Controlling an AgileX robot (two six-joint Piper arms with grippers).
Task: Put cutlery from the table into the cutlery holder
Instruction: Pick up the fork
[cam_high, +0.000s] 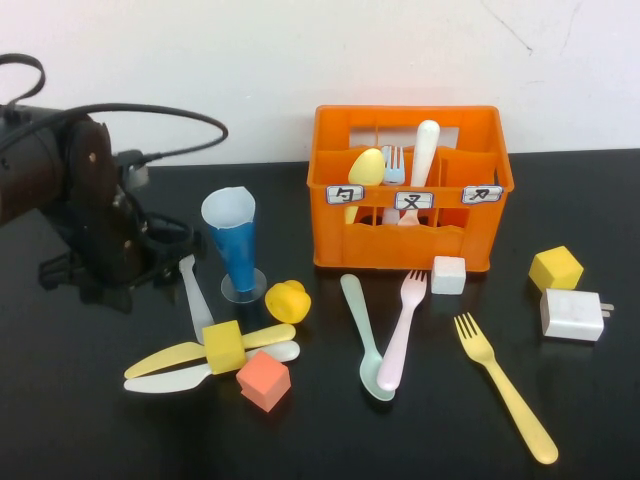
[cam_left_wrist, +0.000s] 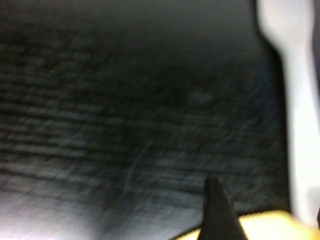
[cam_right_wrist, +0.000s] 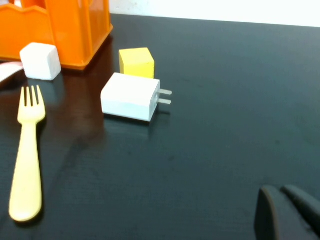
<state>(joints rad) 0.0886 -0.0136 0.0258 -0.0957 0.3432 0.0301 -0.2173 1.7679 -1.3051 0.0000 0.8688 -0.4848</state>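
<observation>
The orange cutlery holder stands at the back centre and holds a yellow spoon, a pale fork and a white handle. On the black table lie a pale grey utensil, a yellow knife, a white knife, a mint spoon, a pink fork and a yellow fork. My left gripper is low over the table beside the pale grey utensil, open and empty. My right gripper is shut and empty, away from the yellow fork.
A blue cone cup stands right of the left gripper. A yellow cube sits on the knives, with an orange cube and a yellow round piece near. A white cube, another yellow cube and a white charger lie right.
</observation>
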